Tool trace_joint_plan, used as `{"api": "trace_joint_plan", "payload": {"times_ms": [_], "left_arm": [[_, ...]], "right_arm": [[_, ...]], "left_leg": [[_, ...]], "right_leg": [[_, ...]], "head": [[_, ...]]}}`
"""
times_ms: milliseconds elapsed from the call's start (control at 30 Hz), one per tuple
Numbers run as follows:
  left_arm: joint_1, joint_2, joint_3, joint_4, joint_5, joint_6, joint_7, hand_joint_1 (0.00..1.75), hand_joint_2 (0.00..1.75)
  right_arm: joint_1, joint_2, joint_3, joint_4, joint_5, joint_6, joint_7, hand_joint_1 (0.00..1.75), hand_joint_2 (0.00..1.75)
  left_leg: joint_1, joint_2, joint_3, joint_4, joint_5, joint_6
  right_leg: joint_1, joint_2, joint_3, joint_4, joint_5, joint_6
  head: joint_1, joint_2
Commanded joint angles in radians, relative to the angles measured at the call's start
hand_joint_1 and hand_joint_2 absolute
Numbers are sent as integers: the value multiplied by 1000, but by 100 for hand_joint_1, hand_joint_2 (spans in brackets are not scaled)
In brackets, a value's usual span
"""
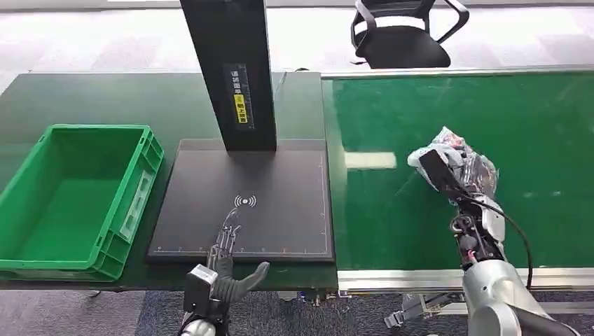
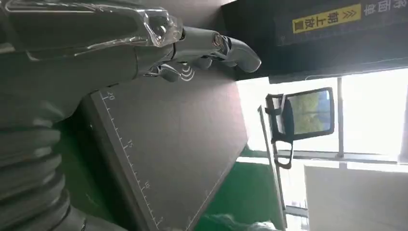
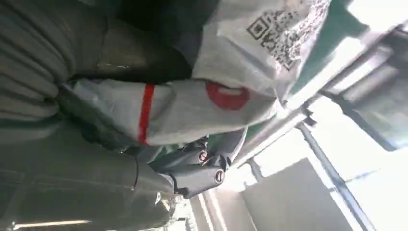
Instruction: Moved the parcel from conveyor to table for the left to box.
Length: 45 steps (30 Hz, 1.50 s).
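Green belting is running across the right side of the workspace, with a darker green table (image 1: pixel 105 98) butting against it on the left. On that table a black scanning pad (image 1: pixel 280 217) is lying under a tall black post (image 1: pixel 231 70), and an empty green crate (image 1: pixel 143 150) is sitting at the far left. A black office chair (image 1: pixel 406 31) is standing beyond the conveyor (image 1: pixel 532 112).

Over the belt, the right hand (image 1: pixel 455 171) is closing around the parcel (image 1: pixel 466 157), a white plastic mailer bag with red marks and a printed code patch (image 3: pixel 274 29). From the right wrist view the film is bunching and creasing against the palm, so it is probably light, soft and rather slippery. I would judge a wrap around the bulk of the bag safer than a pinch on a loose corner, which could slide out.

Down by the near edge of the pad, the left hand (image 1: pixel 228 269) is waiting with its fingers (image 1: pixel 225 238) stretched flat and apart, holding nothing.

What the bag contains is staying hidden, and I cannot tell whether its underside is touching the belt or hanging clear of it. Most of the right hand's fingers are buried under the plastic.
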<state>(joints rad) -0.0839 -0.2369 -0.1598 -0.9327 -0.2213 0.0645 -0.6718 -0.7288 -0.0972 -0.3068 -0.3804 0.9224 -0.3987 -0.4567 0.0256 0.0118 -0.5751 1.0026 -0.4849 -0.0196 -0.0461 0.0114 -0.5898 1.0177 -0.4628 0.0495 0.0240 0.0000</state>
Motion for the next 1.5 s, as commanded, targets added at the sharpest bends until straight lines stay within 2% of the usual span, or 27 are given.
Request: {"api": "trace_joint_plan", "payload": {"times_ms": [33, 133, 167, 300, 433, 533, 600, 733, 767, 800, 833, 867, 967, 1033, 1133, 1200, 1233, 1400, 1500], "left_arm": [[21, -69, -6, 30, 9, 28, -26, 0, 175], [20, -67, -8, 31, 11, 28, -26, 0, 175], [21, -68, -9, 29, 15, 33, -26, 0, 175], [27, -64, -15, 22, 25, 45, -26, 0, 175], [29, -65, -12, 18, 27, 53, -26, 0, 175], [31, -65, -10, 15, 23, 51, -26, 0, 175], [30, -64, -8, 13, 17, 47, -26, 0, 175], [26, -61, -11, 12, 1, 39, -26, 0, 175], [25, -62, -10, 10, 0, 37, -26, 0, 175], [23, -61, -12, 9, -4, 35, -26, 0, 175], [21, -61, -15, 10, -9, 33, -26, 0, 175], [18, -61, -18, 11, -14, 32, -26, 0, 175], [24, -56, -33, 3, -20, 33, -23, 0, 175], [12, -53, -42, 24, -20, 26, -20, 0, 175], [-23, -60, -46, 71, -21, 18, -22, 0, 175], [-29, -60, -48, 74, -22, 17, -22, 0, 175], [-25, -61, -50, 69, -23, 20, -20, 0, 175], [4, -59, -51, 29, -21, 29, -8, 0, 175], [12, -58, -51, 15, -18, 35, 2, 0, 175]], "right_arm": [[-74, 102, -156, -141, -211, 20, -183, 175, 175], [-69, 97, -143, -141, -226, 17, -183, 175, 175], [-63, 103, -139, -155, -284, 19, -238, 175, 175], [44, 122, 80, -404, -544, 14, -241, 175, 175], [132, 138, 236, -624, -711, 22, -241, 175, 175], [160, 168, 340, -701, -773, 73, -241, 175, 175], [134, 210, 436, -651, -795, 161, -241, 175, 175], [38, 319, 576, -438, -848, 309, -241, 175, 175], [21, 345, 598, -413, -857, 312, -241, 175, 175], [-8, 373, 619, -379, -881, 339, -241, 175, 175], [-42, 408, 645, -361, -886, 329, -241, 175, 175], [-75, 437, 658, -330, -893, 309, -241, 175, 175], [-198, 446, 855, -224, -1170, 246, -225, 175, 175], [-238, 446, 893, -182, -1294, 242, -199, 175, 175], [-302, 446, 912, -98, -1447, 286, -156, 175, 175], [-325, 446, 965, -68, -1485, 270, -95, 175, 175], [-332, 446, 1036, -54, -1521, 244, -52, 175, 175], [-316, 446, 1218, 2, -1652, 187, -1, 175, 175], [-292, 446, 1255, 30, -1687, 186, 4, 175, 175]], "left_leg": [[-1, 2, 1, -1, -1, 3], [-1, 0, 1, 0, -1, 2], [0, 0, 1, -1, -1, 3], [-1, 0, -1, 0, 0, 1], [-1, 0, 0, 0, -1, 2], [-1, 2, 0, -1, -1, 2], [0, 5, 0, -1, -2, 2], [0, 10, 0, -1, -2, 1], [0, 15, 2, -2, -2, 1], [0, 15, 1, -1, -2, 1], [0, 11, 0, -1, -1, 1], [0, 13, 0, 0, -1, 1], [0, 12, -2, 1, -1, 0], [0, 13, -3, 1, -1, 0], [0, 4, -3, 0, 1, -1], [0, 3, -3, 0, 1, 0], [0, 3, -3, 0, 1, -1], [0, 2, -2, -1, 1, -1], [1, 0, 0, -3, 2, 0]], "right_leg": [[1, 2, 0, -1, 0, -5], [0, 0, -1, -1, 0, -3], [1, 0, 1, -1, 0, -5], [0, 0, -1, 0, 0, -3], [0, 0, -1, 0, 0, -3], [0, 1, -2, 0, -1, -4], [1, 4, -3, 0, 0, -6], [0, 9, -5, 1, 1, -3], [1, 13, -5, 1, 2, -5], [1, 12, -5, 2, 1, -4], [1, 9, -6, 3, 0, -3], [0, 11, -7, 3, 1, -4], [0, 11, -9, 5, 0, -4], [0, 12, -10, 5, 1, -5], [1, 2, -6, 3, -1, -3], [1, 2, -6, 3, -1, -4], [0, 2, -6, 3, -1, -3], [1, 2, -5, 2, 0, -4], [2, 0, -2, 0, 0, -6]], "head": [[0, 0], [0, 0], [0, 0], [0, 0], [0, 0], [0, 0], [0, 0], [0, 0], [0, 0], [0, 0], [0, 0], [0, 0], [0, 0], [0, 0], [0, 0], [0, 0], [1, 0], [1, 0], [0, 0]]}}
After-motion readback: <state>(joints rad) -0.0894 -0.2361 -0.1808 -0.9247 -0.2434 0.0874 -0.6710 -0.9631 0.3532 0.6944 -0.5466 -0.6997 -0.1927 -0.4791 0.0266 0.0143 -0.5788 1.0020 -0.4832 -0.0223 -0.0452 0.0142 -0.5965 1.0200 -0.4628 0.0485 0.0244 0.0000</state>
